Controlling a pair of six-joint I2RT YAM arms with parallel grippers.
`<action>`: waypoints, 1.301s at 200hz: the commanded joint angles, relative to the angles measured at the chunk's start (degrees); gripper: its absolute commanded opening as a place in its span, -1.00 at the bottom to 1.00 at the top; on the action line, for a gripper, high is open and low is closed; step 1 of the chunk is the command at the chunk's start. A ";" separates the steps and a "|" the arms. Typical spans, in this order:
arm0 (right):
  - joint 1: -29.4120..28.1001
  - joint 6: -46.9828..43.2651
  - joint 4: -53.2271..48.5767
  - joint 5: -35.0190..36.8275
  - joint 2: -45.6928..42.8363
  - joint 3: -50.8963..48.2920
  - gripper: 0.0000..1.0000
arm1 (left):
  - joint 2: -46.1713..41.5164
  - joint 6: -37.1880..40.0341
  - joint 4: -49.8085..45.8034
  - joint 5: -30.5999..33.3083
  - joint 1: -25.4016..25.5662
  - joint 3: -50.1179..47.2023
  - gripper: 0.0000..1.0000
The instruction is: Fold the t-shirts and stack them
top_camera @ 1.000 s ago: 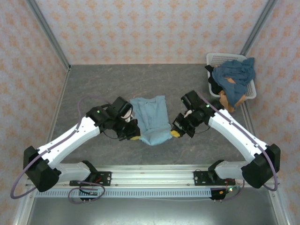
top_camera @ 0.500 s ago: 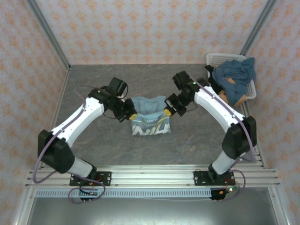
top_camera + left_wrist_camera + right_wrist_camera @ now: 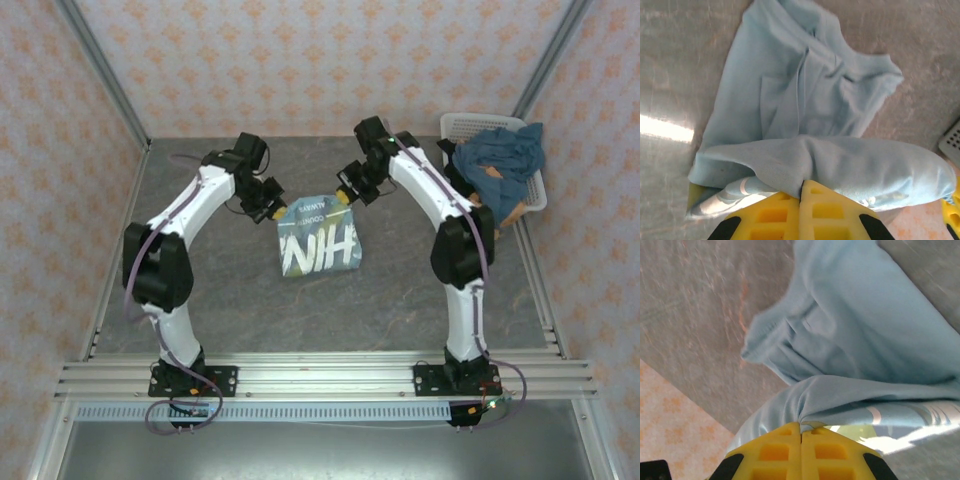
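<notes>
The light sky-blue t-shirt [image 3: 318, 246] lies folded over in the middle of the table, big white letters facing up. My left gripper [image 3: 279, 211] is shut on its far left corner, and my right gripper [image 3: 344, 197] is shut on its far right corner. In the left wrist view the yellow fingers [image 3: 785, 210] pinch a fold of the blue cloth [image 3: 805, 105]. The right wrist view shows the same pinch on the cloth [image 3: 875, 330] by my right gripper [image 3: 800, 429]. A slate-blue shirt [image 3: 503, 153] and an orange-tan one [image 3: 493, 206] are heaped in the basket.
The white lattice basket [image 3: 460, 126] stands at the back right corner of the grey table [image 3: 200, 290], the shirts spilling over its front rim. Patterned walls close in the back and both sides. A metal rail [image 3: 320, 380] runs along the near edge.
Both grippers have carried the shirt's near edge away from me toward the back, folding it over itself. The white lettering now faces up and both arms are stretched out far.
</notes>
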State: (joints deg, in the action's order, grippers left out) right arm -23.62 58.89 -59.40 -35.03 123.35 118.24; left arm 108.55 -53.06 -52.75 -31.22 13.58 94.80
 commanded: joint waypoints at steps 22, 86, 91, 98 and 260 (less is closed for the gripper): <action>1.06 -3.43 -3.70 4.35 13.10 12.48 -1.00 | 13.07 4.56 -2.35 3.75 -2.76 10.42 -1.00; 2.40 -7.29 -4.45 7.81 18.46 22.80 0.05 | 16.61 7.54 0.48 5.05 -4.10 17.97 -0.16; 2.50 -7.75 -5.46 8.46 18.15 23.52 0.06 | 15.02 7.96 1.33 5.52 -4.09 16.97 -0.12; 2.61 -8.29 -6.47 9.30 17.30 23.75 0.06 | 12.54 8.50 2.02 6.53 -4.01 15.34 -0.07; 0.23 -11.20 34.37 5.40 -40.21 -59.00 -0.03 | -24.17 -40.99 49.30 12.78 13.83 -50.87 0.46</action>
State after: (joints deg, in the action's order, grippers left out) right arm -23.00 48.75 -29.71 -27.90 85.01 59.42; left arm 83.29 -86.89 -14.59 -23.46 26.41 43.05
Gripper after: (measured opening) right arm 0.483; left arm 0.728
